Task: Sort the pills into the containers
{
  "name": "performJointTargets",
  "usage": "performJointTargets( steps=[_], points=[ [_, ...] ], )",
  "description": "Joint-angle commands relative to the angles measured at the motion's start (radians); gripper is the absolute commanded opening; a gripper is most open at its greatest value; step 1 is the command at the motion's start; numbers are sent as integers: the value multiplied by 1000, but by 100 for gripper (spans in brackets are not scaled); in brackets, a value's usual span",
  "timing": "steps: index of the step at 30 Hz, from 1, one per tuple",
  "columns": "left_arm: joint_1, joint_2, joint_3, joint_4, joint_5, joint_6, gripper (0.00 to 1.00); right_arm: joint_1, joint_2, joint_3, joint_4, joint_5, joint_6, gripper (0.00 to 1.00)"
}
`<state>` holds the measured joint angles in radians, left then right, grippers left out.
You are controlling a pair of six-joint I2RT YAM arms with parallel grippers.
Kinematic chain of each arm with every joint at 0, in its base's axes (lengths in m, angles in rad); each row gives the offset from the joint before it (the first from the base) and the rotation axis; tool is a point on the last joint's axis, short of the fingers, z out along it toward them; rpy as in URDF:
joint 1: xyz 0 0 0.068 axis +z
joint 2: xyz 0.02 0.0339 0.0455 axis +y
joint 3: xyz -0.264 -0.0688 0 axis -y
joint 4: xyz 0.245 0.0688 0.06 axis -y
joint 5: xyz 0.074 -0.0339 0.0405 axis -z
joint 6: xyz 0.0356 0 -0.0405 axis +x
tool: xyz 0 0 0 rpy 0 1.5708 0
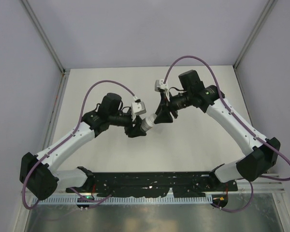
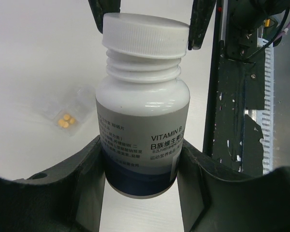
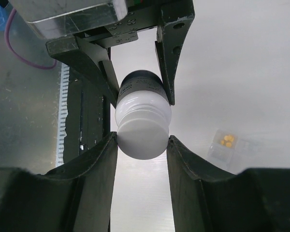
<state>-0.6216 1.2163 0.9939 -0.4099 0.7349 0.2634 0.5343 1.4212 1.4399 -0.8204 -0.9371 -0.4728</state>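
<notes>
A small bottle (image 2: 142, 116) with a white cap (image 2: 146, 35) and a grey and blue label hangs in the air between both arms. It also shows in the top view (image 1: 148, 123) and the right wrist view (image 3: 141, 121). My left gripper (image 2: 141, 166) is shut on the bottle's body. My right gripper (image 3: 142, 141) is shut on the white cap (image 3: 142, 136). A flat clear packet (image 2: 70, 110) lies on the table below, with a few orange pills (image 2: 65, 121) in it. The packet (image 3: 229, 147) and pills (image 3: 226, 141) also show in the right wrist view.
A black perforated rail (image 1: 150, 181) runs along the near edge of the white table (image 1: 111, 82). Grey walls and metal frame posts (image 1: 43, 36) close in the back and sides.
</notes>
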Motion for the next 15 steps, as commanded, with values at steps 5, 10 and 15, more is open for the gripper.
performJointTargets(
  steps=[5, 10, 15],
  points=[
    [-12, -11, 29, 22, 31, 5, 0, 13, 24, 43, 3, -46, -7, 24],
    [-13, -12, 31, 23, 31, 5, 0, 13, 36, 48, -14, -68, -15, 24],
    [-13, -15, 26, 22, 31, 8, 0, 13, 53, 54, -36, -89, -26, 24]
  ],
)
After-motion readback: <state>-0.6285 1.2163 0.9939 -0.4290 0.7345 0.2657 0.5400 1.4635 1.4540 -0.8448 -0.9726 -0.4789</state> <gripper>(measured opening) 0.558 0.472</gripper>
